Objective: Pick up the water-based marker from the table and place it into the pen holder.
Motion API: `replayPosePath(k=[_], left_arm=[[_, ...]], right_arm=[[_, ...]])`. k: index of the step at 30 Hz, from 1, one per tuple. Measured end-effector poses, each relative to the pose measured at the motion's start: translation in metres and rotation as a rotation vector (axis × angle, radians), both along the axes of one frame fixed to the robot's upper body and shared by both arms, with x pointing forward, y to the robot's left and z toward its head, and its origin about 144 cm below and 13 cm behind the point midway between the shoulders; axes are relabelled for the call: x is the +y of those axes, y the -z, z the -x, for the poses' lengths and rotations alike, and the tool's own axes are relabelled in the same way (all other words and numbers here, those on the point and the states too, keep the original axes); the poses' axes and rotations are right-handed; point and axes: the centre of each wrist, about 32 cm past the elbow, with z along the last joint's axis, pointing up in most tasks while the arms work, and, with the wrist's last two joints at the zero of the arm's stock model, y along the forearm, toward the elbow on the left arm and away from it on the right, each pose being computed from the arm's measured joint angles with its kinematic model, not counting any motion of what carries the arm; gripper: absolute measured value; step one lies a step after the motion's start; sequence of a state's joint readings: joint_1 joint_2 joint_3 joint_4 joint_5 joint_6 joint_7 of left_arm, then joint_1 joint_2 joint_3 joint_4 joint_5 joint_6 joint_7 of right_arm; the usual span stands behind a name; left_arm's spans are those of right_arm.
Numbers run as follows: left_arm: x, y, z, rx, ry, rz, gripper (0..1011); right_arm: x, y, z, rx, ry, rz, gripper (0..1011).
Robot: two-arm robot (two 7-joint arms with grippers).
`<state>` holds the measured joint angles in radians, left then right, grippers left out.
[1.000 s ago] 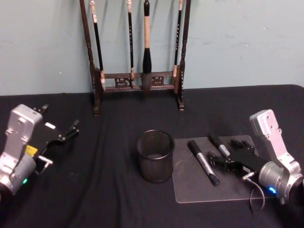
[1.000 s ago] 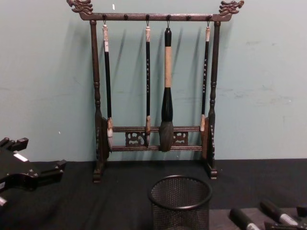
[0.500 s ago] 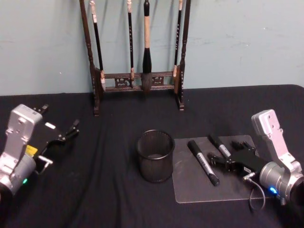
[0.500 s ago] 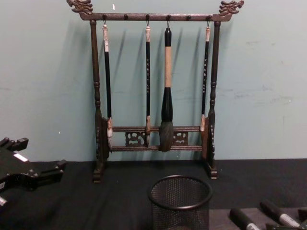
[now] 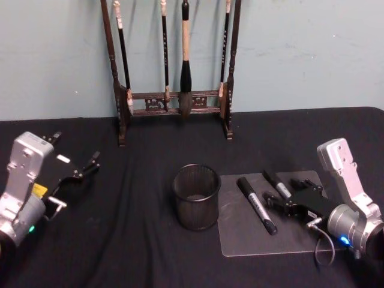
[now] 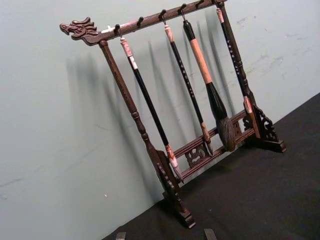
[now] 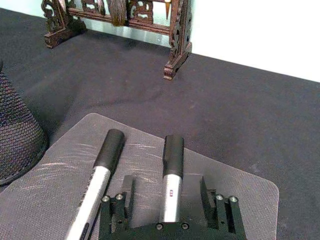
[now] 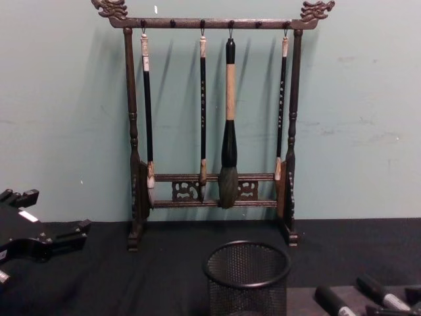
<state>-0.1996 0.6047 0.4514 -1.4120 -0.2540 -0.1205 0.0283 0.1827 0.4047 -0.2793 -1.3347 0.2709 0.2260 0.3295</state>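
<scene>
1. The right hand (image 7: 167,202) is low over the right side of the counter (image 5: 144,252). Its fingers are spread wide and grip nothing. They straddle a marker (image 7: 172,170), one finger on each side, with a gap showing on both sides.
2. Over the last second this hand has stayed at the same height over the counter (in the chest view its fingertips are still near the bottom edge). It has barely drifted sideways.
3. The marker has not moved. It lies flat on the grey mat (image 5: 264,240), cap end pointing away from the hand, just right of a second marker (image 5: 257,205).
4. The pen holder (image 5: 195,210) stands upright just left of the mat, with no marker in it.
5. I judge the approach nearly finished, so closing on the marker looks like the next step. Lifting it and carrying it left are still to do.
6. The left hand (image 5: 75,153) is parked at the far left, open and holding nothing.
</scene>
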Motion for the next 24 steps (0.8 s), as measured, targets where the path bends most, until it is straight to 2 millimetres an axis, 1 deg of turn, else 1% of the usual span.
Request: replayPosePath(k=[5,6,8,9,13,14,15,16,17,20,22,24], left_arm=[[0.0000,0.0000,0.0000,0.000,0.000,0.000,1009],[0.0000,0.0000,0.0000,0.000,0.000,0.000,1009],[0.0000,0.0000,0.0000,0.000,0.000,0.000,1009],[0.0000,0.0000,0.0000,0.000,0.000,0.000,1009],[0.0000,0.0000,0.0000,0.000,0.000,0.000,1009],[0.0000,0.0000,0.0000,0.000,0.000,0.000,1009],[0.0000,0.0000,0.0000,0.000,0.000,0.000,1009],[0.0000,0.0000,0.0000,0.000,0.000,0.000,1009],[0.0000,0.0000,0.0000,0.000,0.000,0.000,1009],[0.0000,0.0000,0.0000,0.000,0.000,0.000,1009],[0.0000,0.0000,0.0000,0.000,0.000,0.000,1009],[0.0000,0.0000,0.0000,0.000,0.000,0.000,1009]], right_arm=[[0.0001,-0.0001,0.0000,-0.001,0.000,0.001,758],[0.0001,-0.0001,0.0000,-0.001,0.000,0.001,713],[0.0001,-0.0002,0.0000,-0.001,0.000,0.001,677],[0.0001,-0.0002,0.0000,-0.001,0.000,0.002,620],[0.0002,-0.0002,0.0000,-0.002,-0.001,0.002,531],[0.0002,-0.0002,0.0001,-0.002,-0.001,0.002,473],[0.0002,-0.0002,0.0000,-0.002,0.000,0.002,451],[0.0002,-0.0002,0.0001,-0.002,0.000,0.002,388],[0.0002,-0.0002,0.0001,-0.002,0.000,0.003,369],[0.0002,-0.0002,0.0001,-0.002,0.000,0.003,269],[0.0002,-0.0003,0.0000,-0.003,0.000,0.003,222],[0.0002,-0.0002,0.0001,-0.003,0.000,0.003,199]])
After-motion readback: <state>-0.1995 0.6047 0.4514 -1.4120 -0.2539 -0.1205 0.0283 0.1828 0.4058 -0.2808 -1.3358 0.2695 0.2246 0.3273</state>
